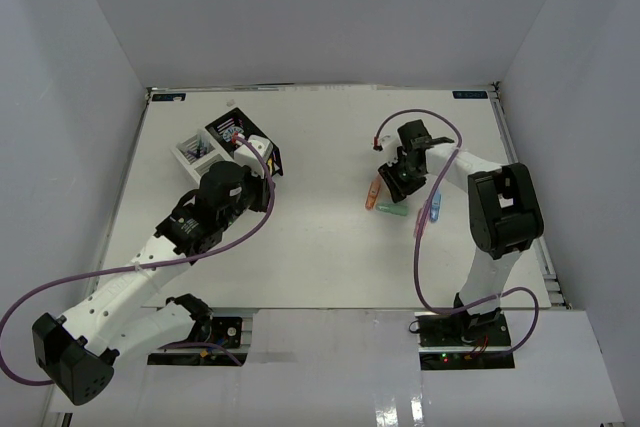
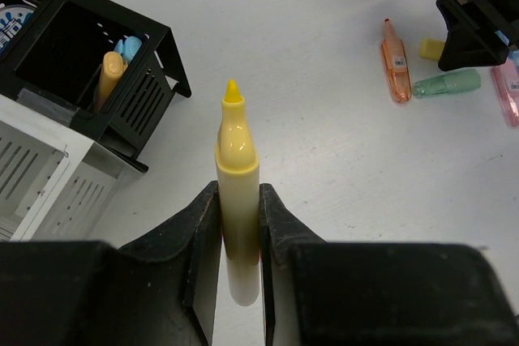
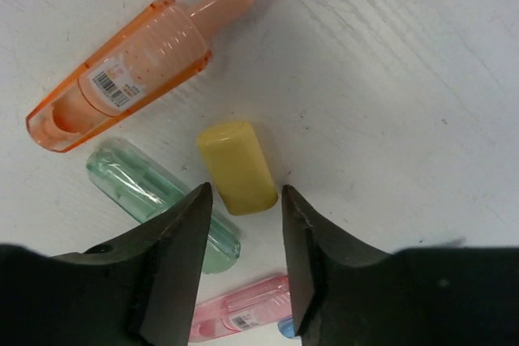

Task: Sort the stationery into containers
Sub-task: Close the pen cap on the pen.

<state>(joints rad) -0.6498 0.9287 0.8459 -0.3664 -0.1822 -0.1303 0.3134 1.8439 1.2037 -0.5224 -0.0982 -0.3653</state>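
My left gripper [image 2: 239, 200] is shut on an uncapped yellow highlighter [image 2: 237, 151], its tip pointing away, beside the containers [image 1: 215, 142]. The near black container [image 2: 97, 62] holds an orange highlighter [image 2: 109, 70] and a blue one [image 2: 128, 44]. A white container [image 2: 49, 176] stands beside it. My right gripper [image 3: 247, 200] hangs open low over a loose yellow cap [image 3: 238, 166], whose near end lies just between the fingertips without touching them. Around the cap lie an orange highlighter [image 3: 122, 79], a green one [image 3: 154, 192], a pink one [image 3: 239, 309] and a blue one [image 3: 285, 328].
The containers sit at the table's far left [image 1: 215, 142], with a blue-white tub [image 2: 8, 26] showing in the farther black one. The loose highlighters lie right of centre [image 1: 393, 210]. White walls enclose the table on three sides.
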